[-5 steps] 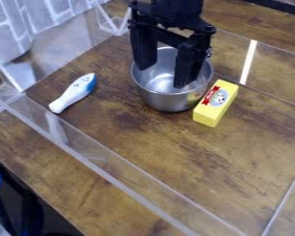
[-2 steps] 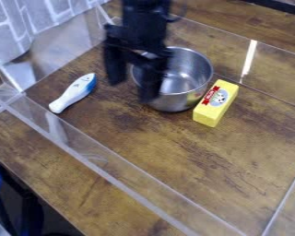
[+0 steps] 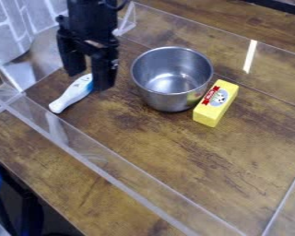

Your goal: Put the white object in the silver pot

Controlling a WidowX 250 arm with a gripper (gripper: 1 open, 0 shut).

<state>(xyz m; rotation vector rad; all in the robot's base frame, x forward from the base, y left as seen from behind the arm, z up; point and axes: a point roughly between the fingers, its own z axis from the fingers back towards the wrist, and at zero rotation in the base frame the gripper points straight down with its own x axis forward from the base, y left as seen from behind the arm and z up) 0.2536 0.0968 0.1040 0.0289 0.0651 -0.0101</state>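
The white object [image 3: 70,95], an elongated white piece with a light-blue end, lies on the wooden table at the left. My black gripper [image 3: 88,70] hangs directly above its blue end, pointing down, open, one finger on each side of it and nothing held. The blue end is partly hidden behind the fingers [image 3: 104,72]. The silver pot [image 3: 172,78] stands empty to the right of the gripper, a short gap away.
A yellow block [image 3: 216,102] with a red-white label lies against the pot's right side. A clear plastic wall [image 3: 100,159] runs diagonally across the front of the table. A cloth with a white brick pattern hangs at the upper left.
The gripper has moved left from above the pot to above the white object and come down a little. It stayed open. Neither the pot nor the white object has moved.
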